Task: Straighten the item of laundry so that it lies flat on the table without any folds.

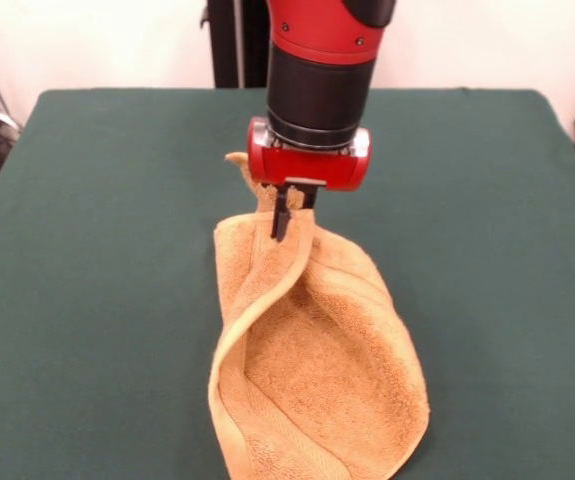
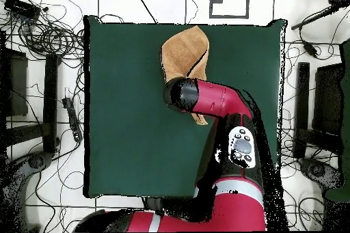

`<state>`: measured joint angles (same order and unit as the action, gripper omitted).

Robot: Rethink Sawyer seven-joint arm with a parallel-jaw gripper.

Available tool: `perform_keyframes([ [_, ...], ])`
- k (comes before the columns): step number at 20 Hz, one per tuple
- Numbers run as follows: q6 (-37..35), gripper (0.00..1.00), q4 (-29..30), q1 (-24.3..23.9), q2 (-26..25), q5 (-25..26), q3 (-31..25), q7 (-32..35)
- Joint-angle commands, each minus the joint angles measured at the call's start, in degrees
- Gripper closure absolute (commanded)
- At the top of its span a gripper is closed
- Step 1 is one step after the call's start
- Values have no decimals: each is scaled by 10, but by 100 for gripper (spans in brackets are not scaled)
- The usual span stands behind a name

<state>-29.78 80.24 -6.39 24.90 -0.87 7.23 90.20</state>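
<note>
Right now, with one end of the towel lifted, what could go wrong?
The gripper holds only a bunched corner of the towel, jaws closed, so the cloth may slip out. The towel curls into a trough with its left edge rolled inward, and lowering it as is could set that fold. Its near end lies at the edge of the table and might slide off.

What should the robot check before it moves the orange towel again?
1. Hand shut on the towel: ok, it pinches a raised corner.
2. Towel lying flat: not ok, one side curls up into a fold.
3. Towel fully on the table: cannot tell, its near end reaches the front view's bottom edge.
4. Room to spread out: ok, bare green cloth lies on both sides.
5. Part of the towel under the arm in the overhead view: cannot tell, it is hidden.
</note>
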Motion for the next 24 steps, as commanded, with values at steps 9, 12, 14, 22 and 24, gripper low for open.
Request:
perform_keyframes([
  [9, -15, 0, 56, -2, -15, 5, -70, 49],
  [12, -32, 0, 53, -4, -16, 1, -72, 48],
  [14, -26, 0, 55, -4, -15, 0, -73, 51],
  [22, 0, 0, 54, -4, -18, -3, -71, 67],
  [24, 3, 0, 57, -7, -17, -4, -74, 66],
])
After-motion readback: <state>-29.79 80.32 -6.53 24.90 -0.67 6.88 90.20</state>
